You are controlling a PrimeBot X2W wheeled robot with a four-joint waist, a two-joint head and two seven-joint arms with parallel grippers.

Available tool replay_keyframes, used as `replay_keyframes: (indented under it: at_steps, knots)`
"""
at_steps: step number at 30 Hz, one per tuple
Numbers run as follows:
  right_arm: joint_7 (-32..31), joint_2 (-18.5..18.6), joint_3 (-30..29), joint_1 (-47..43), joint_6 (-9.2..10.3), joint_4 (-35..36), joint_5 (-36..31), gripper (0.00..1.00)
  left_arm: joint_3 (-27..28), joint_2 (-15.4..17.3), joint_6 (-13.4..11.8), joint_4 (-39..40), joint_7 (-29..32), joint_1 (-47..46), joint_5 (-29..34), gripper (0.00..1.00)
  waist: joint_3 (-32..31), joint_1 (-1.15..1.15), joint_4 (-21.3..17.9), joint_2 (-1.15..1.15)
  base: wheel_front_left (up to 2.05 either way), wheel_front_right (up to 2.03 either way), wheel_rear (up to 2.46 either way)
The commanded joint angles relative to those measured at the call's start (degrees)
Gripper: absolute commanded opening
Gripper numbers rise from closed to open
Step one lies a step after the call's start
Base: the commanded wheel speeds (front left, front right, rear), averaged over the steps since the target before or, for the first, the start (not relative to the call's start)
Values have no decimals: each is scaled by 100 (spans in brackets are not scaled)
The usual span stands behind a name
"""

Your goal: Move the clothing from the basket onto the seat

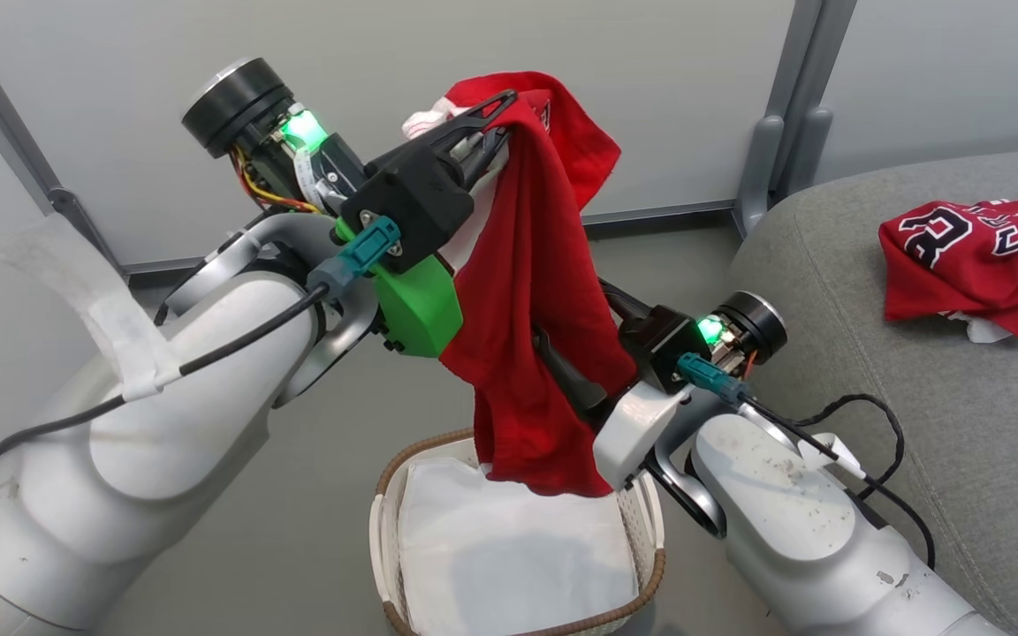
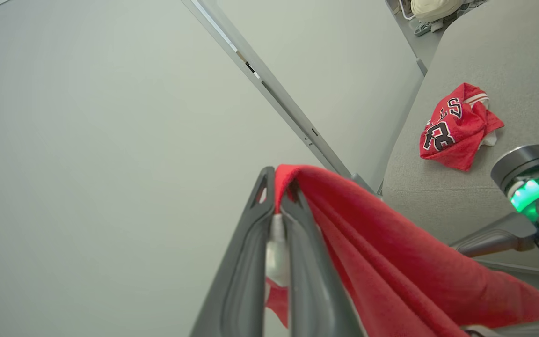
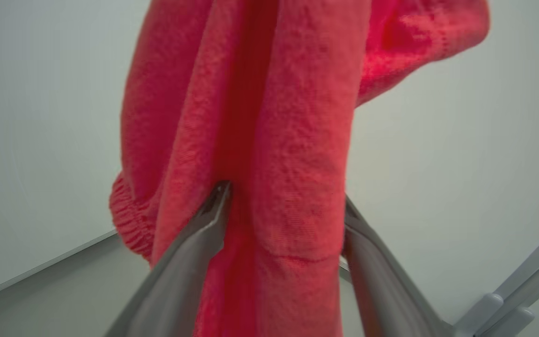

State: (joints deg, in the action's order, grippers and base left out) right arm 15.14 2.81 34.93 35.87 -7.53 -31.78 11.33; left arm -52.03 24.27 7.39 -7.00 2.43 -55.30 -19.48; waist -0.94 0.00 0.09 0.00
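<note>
Red knit cloth runs down the middle of the head view: the hanging jersey (image 1: 531, 291) drapes from twelve o'clock toward six, where its lower hem dangles over the basket (image 1: 416, 452) and the white liner sheet (image 1: 509, 548) inside it. Whether the hem touches the sheet cannot be told. The left gripper (image 1: 493, 119) is clenched on the jersey's top edge, and the left wrist view shows a strip of white trim pinched between its fingers. The right gripper (image 3: 282, 201) stands spread wide, one finger on each side of the hanging fold (the cloth fills the gap, but nothing shows them squeezing it). The second jersey (image 1: 973, 256) lies crumpled on the seat (image 1: 871, 397) at about two o'clock in the head view, well apart from the basket.

The step in hand looks to be carrying this last garment to the seat, at three o'clock from the basket. To do it well, the robot would likely raise the jersey higher first, so the hem clears the basket's rim and does not drag the liner sheet out. The left gripper's hold is narrow and near one edge, so a smooth swing suits better than a quick one; a jerk could let the cloth slip. The right gripper could either close on the middle fold to share the weight or draw clear, since cloth snagged on an open finger would tug against the carry. Release is best made low over the seat, beside the second jersey and away from the rounded edge, where the garment might slide off.
</note>
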Motion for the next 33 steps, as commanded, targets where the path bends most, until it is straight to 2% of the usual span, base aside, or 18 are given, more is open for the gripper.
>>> replay_keyframes:
  at_steps: [1, 3, 11, 12, 14, 15, 16, 24, 29, 33]
  knots:
    - [2, 17, 67, 69, 8, -45, 88, 46, -6, -25, -17, 55, -24, -86, -14, 0, -1, 0, 4, 0, 0, 0, 0]
    - [1, 17, 179, 87, 8, -109, 213, 0, -9, -32, -52, 112, -16, -54, -30, 0, 0, 0, 5, 0, 0, 0, 0]
    - [2, 18, 213, 72, 8, -96, 389, 0, 214, 162, -349, -12, -60, 479, -399, 0, 10, 0, -27, 0, 0, 0, 0]
    - [1, 18, 184, 51, 8, -80, 380, 0, 242, 191, -403, -50, -68, 599, -452, 7, 10, 0, -32, 0, 0, 0, 0]
    - [2, 17, 123, 1, 8, -27, 353, 0, 325, 222, -509, -131, -148, 832, -624, 40, 9, 0, -41, 0, 0, 0, 0]
    - [2, 17, 78, -28, 8, 5, 353, 0, 371, 218, -553, -172, -200, 948, -728, 76, 8, 0, -45, 0, 0, 0, 0]
    - [2, 18, 14, -67, 8, 54, 365, 0, 438, 202, -613, -232, -275, 1118, -855, 100, 7, 0, -49, 0, 0, 0, 0]
    - [2, 18, -520, -344, 8, 377, 246, 0, 651, 4, -946, -775, -1066, 2290, -1436, 100, -10, 0, -78, 0, 0, 0, 0]
    - [2, 18, -768, -559, 8, 524, 151, 0, 658, -181, -1002, -1190, -1487, 2916, -1627, 100, -23, 0, -107, 0, 0, 0, 0]
    - [2, 17, -881, -763, 8, 594, 105, 0, 628, -331, -949, -1403, -1657, 3323, -1725, 100, -16, 0, -142, 0, 0, 0, 0]
